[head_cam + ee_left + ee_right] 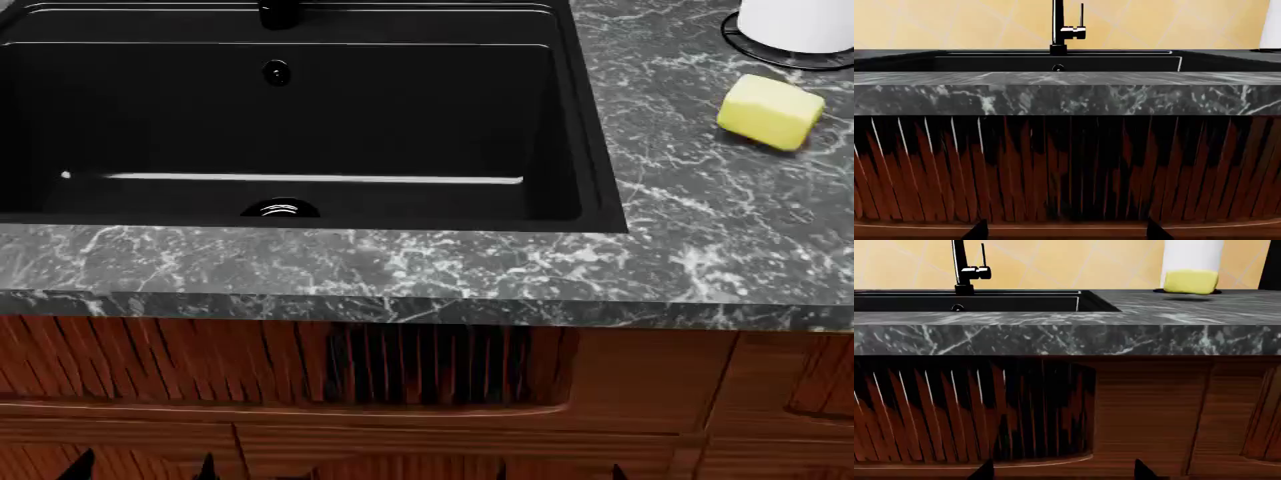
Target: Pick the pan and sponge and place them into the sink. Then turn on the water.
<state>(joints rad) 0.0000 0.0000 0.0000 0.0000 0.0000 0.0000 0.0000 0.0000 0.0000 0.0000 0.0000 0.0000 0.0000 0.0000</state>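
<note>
Sink (587, 150): black basin set in marble counter (667, 260), chrome drain (280, 209) inside.
Sponge (770, 111): right of sink, beside paper towel roll (795, 22).
Pan: unseen.
Left gripper (1062, 232): spread apart, empty.
Right gripper (1062, 472): likewise.

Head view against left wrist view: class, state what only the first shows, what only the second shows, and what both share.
Only the head view shows the sponge on the counter right of the sink, and the chrome drain. Only the left wrist view shows the faucet at full height and the yellow wall behind it. Both show the sink, its overflow, the counter, the wooden cabinet front and the paper towel roll.
</note>
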